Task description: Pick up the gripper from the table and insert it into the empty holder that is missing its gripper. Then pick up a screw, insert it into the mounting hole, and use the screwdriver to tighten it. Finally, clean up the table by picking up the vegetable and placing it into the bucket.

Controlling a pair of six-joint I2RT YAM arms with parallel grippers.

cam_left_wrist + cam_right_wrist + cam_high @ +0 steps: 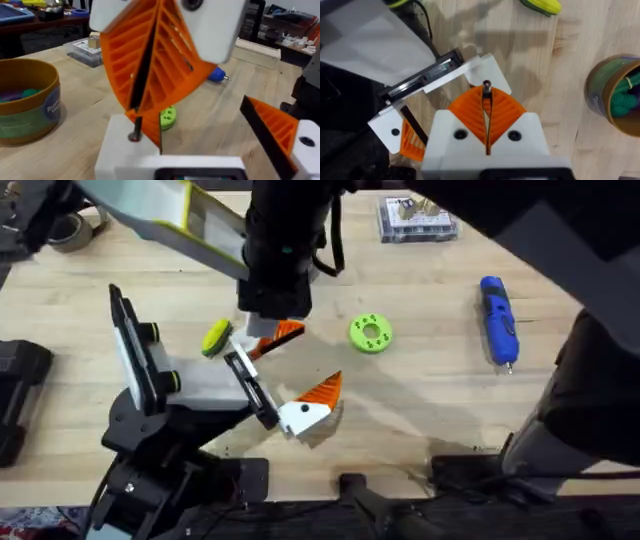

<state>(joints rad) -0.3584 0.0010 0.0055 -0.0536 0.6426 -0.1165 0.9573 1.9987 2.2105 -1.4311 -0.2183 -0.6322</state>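
- The right claw (pixel 486 100) is pinched narrow on a small dark screw (pixel 486 88), pads pressed together so the screw hangs point-down from their tip.
- It hovers directly over the gripper (pixel 487 67), whose white base sits against the black holder (pixel 422 77), probably to line the screw up with the mounting hole.
- The screwdriver (pixel 498 320) lies well apart on the surface (pixel 430 395), likely waiting for the tightening step.
- The vegetable (pixel 215 338) lies just beside the holder, not yet cleared.
- The right wrist view reveals the bucket (pixel 612 95) near the vegetable; the left wrist view shows the screw's tip meeting the white base from the side.
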